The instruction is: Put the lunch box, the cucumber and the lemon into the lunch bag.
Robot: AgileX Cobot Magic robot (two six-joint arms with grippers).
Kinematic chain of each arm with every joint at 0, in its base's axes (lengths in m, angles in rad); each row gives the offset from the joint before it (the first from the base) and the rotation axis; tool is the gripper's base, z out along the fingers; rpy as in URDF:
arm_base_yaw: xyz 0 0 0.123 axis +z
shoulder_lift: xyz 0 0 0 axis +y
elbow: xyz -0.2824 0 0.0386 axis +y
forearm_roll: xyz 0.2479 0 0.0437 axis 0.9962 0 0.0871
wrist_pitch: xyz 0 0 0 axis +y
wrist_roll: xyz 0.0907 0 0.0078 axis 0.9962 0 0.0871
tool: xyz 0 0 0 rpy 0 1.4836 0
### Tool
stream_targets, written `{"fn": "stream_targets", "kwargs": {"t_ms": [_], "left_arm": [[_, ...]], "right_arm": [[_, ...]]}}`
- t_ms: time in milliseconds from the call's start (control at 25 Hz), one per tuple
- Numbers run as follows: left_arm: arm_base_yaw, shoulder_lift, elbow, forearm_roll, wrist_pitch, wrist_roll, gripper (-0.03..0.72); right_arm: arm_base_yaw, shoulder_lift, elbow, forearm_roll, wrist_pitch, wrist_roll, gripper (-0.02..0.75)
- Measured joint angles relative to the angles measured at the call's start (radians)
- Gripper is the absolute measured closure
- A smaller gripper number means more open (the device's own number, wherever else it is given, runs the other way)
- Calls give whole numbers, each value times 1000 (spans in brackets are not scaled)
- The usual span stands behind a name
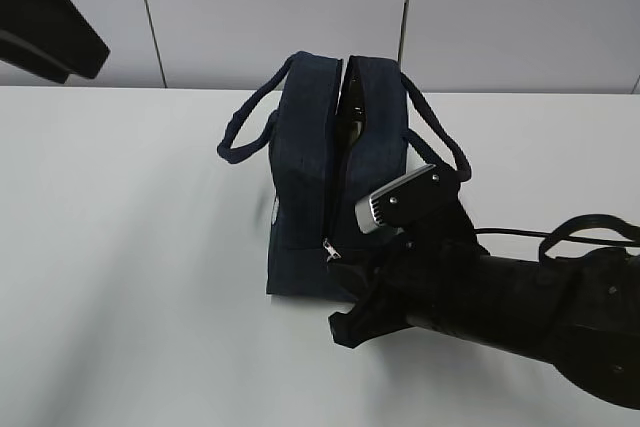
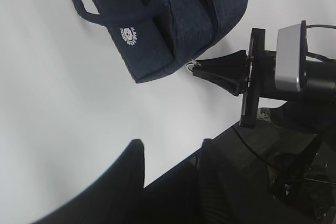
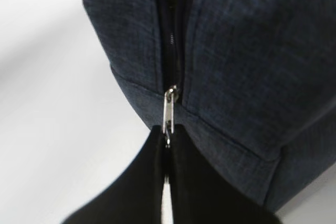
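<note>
Right now the step in hand looks like zipper work: the right gripper (image 3: 167,148) is pinched shut on the zipper pull (image 3: 168,111) at the near end of the lunch bag (image 1: 305,177). The bag stands upright mid-table (image 1: 120,277), handles flopped to left and right, and the top seam gapes open along most of its length; the slider sits low on the near end face. Something dark shows through the far part of the gap, can't tell what. Lunch box, cucumber and lemon are not visible on the table in any view, so either inside or out of frame. The left gripper (image 2: 173,187) hangs well to the left, jaws part open, holding nothing. Next move, my guess: keep the pull pinched and the right arm in place without dragging the bag nearer.
</note>
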Motion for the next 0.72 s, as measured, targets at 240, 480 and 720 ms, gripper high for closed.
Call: {"fn": "stream_targets", "kwargs": {"t_ms": [240, 480, 720], "left_arm": [[-23, 40, 0, 1, 0, 0, 450], [-45, 73, 0, 5, 0, 0, 450], [-45, 87, 2, 31, 0, 0, 449]], "right_arm": [[0, -13, 0, -2, 35, 0, 738], [0, -54, 0, -4, 60, 0, 738], [0, -76, 0, -4, 66, 0, 738]]}}
